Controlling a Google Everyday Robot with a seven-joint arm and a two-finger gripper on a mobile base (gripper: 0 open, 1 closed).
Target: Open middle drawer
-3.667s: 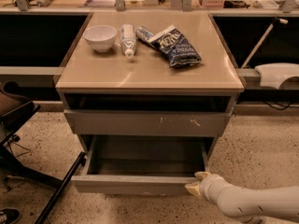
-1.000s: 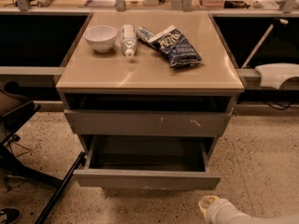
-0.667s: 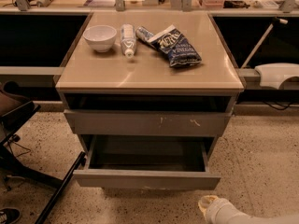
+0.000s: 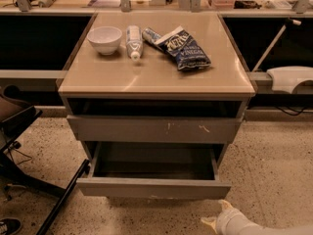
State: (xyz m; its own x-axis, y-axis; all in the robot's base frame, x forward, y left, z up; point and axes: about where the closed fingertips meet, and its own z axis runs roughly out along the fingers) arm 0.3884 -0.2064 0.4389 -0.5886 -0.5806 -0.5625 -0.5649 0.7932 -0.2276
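Note:
The middle drawer (image 4: 151, 187) stands pulled out from the cabinet, its plain grey front low and near me, with a small pale chip on its lower edge. Its shallow grey inside (image 4: 154, 163) holds nothing I can see. Above it sits the wider grey front with white scratch marks (image 4: 146, 129), pushed in. My gripper (image 4: 216, 214) is at the bottom right, below and in front of the drawer's right corner, apart from it. Its two pale fingertips (image 4: 224, 205) are spread, with nothing between them.
On the tan cabinet top (image 4: 156, 77) lie a white bowl (image 4: 104, 39), a white tube (image 4: 133, 40) and a dark blue chip bag (image 4: 186, 48). A black chair base (image 4: 58, 204) stands at the left. A white object (image 4: 291, 77) juts in at the right. The floor is speckled.
The gripper was at the right end of the drawer front; it has drawn back, away from it. The drawer has gone slightly further in and stays open.

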